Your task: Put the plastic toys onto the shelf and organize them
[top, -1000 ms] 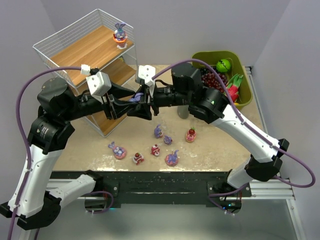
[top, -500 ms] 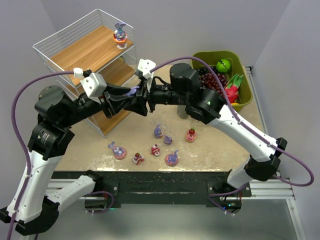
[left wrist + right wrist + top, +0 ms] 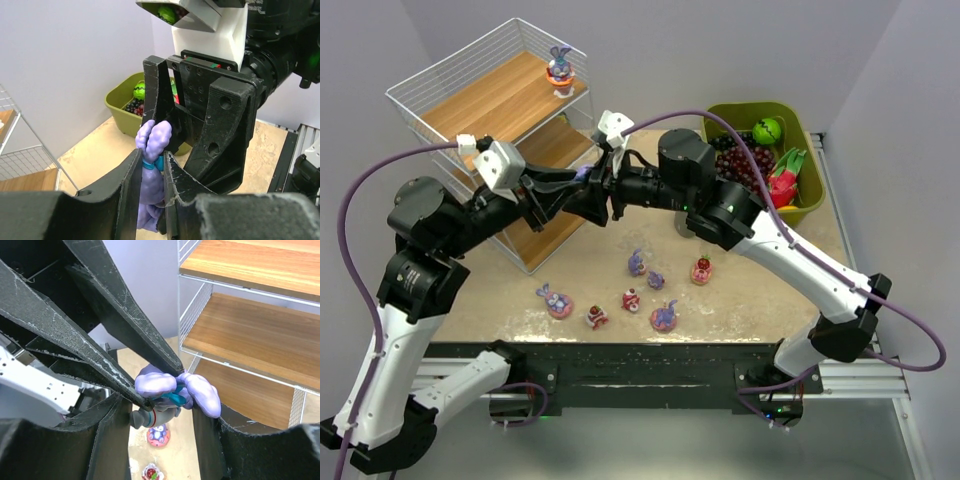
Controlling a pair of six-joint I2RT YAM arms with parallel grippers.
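The top camera looks down from behind the arm bases onto the whole table (image 3: 590, 270). The left wrist camera faces the green bin (image 3: 122, 107), the right one the shelf (image 3: 250, 335); all three share the purple bunny (image 3: 159, 137), very near in both wrist views

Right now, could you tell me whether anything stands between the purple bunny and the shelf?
Nothing loose that I can see. The purple bunny is gripped in mid-air by both the left gripper and the right gripper, just off a front corner of the shelf.

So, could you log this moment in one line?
handover midair | left gripper: on bunny | right gripper: on bunny | shelf: one toy
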